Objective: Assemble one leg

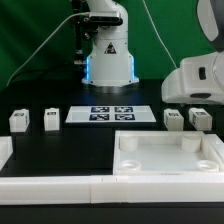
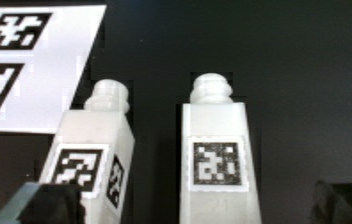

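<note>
Four white legs with marker tags lie on the black table. In the exterior view two are on that view's left (image 1: 17,120) (image 1: 50,119) and two on its right (image 1: 172,118) (image 1: 198,119). The arm's white hand (image 1: 197,80) hangs above the right pair; its fingers are not visible there. In the wrist view two legs (image 2: 93,145) (image 2: 217,140) lie side by side below my gripper (image 2: 191,205). The gripper is open and empty, with its dark fingertips (image 2: 40,205) wide apart on either side of the right leg, the left tip over the left leg, and not touching them.
The marker board (image 1: 111,114) lies at the table's middle and shows in the wrist view (image 2: 22,60) beside the legs. The large white tray-like piece (image 1: 128,168) sits at the front. A white block edge (image 1: 4,152) lies front left. The robot base (image 1: 108,55) stands behind.
</note>
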Available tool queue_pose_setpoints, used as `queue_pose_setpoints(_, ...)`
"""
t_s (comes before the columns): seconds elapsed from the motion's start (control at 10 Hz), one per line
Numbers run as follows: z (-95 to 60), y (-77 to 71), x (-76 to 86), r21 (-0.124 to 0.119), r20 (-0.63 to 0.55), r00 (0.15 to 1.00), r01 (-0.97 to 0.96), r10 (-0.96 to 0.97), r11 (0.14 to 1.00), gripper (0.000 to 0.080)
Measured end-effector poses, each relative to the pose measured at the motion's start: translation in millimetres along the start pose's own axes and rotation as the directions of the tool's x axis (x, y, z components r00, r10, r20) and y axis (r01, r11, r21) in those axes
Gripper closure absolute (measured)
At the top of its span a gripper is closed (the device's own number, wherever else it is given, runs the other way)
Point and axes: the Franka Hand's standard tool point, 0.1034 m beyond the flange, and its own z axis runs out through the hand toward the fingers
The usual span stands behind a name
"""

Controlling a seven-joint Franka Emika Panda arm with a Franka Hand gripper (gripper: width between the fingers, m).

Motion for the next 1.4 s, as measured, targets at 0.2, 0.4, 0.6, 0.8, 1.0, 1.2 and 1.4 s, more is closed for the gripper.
queue_pose_setpoints(0.2, 6.7, -8.0, 2.2, -0.015, 0.018, 1.000, 0.005, -0.005, 1.000, 0.0150)
queue_pose_setpoints(0.4, 10.2, -5.3, 5.4, -0.014, 0.025, 1.000, 0.001, 0.000, 1.000, 0.0150)
queue_pose_setpoints(0.6, 15.2, -5.7, 7.6, -0.015, 0.033, 0.999, 0.001, 0.000, 1.000, 0.0150)
queue_pose_setpoints(0.8, 22.0, -7.6, 11.8, -0.015, 0.036, 0.999, 0.002, -0.001, 1.000, 0.0150)
queue_pose_setpoints(1.0, 24.0, -8.4, 12.5, -0.016, 0.037, 0.999, 0.001, 0.000, 1.000, 0.0150)
queue_pose_setpoints(1.2, 25.0, -10.6, 12.1, -0.021, 0.037, 0.999, 0.004, -0.003, 1.000, 0.0150)
queue_pose_setpoints(1.4, 28.8, -11.5, 13.5, -0.022, 0.043, 0.999, 0.005, -0.004, 1.000, 0.0150)
